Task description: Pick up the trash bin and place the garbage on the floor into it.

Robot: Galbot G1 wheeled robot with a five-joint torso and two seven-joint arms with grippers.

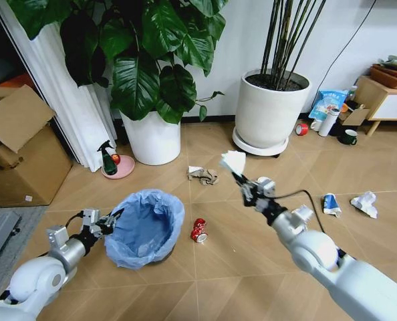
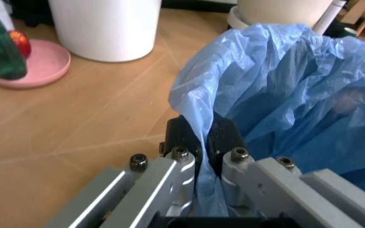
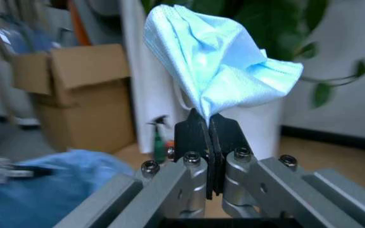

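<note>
Trash bin [image 1: 145, 227] with baggy blue liner standing on the floor [image 1: 252, 267] at about 7 o'clock from head-view centre, rim pinched at its 9 o'clock edge by left gripper [image 1: 111, 219], clenched on liner and rim. Right gripper [image 1: 240, 182] raised at 2 o'clock of the bin, clamped on a light-blue face mask [image 3: 217, 66]. Still on floor: crushed red can [image 1: 199, 230] just beside bin at 3 o'clock, crumpled paper [image 1: 202, 175] at 12 to 1 o'clock, blue-white wrapper [image 1: 330, 203] and white paper [image 1: 365, 203] well apart at 3 o'clock.

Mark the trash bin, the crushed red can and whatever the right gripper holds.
trash bin [image 1: 160, 202]: head view, on the blue liner's rim.
crushed red can [image 1: 199, 230]: head view, on its middle.
face mask [image 3: 217, 71]: right wrist view, on the pleated cloth above the right gripper [image 3: 208, 124].
</note>
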